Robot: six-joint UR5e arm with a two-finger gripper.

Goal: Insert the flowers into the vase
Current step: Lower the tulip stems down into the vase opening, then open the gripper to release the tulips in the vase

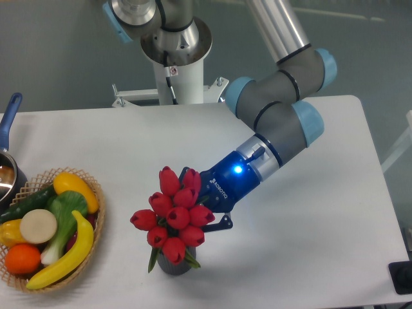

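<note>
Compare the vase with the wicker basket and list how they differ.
The vase is dark, narrow and upright; the basket is tan, woven, wide and shallow. The vase is under the red flowers, which hide most of it; the basket holds fruit and vegetables and shows its rim. The claw is at the flowers, far from the basket. Both stand on the white table.

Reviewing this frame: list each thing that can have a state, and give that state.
flowers: upright, held by the gripper over the vase, bunch hiding its mouth
vase: upright on the table, only its lower part showing
gripper: behind the flowers, one finger showing; open or shut unclear
wicker basket: upright, filled with fruit and vegetables
pot: at the table's left edge, partly out of frame
</note>
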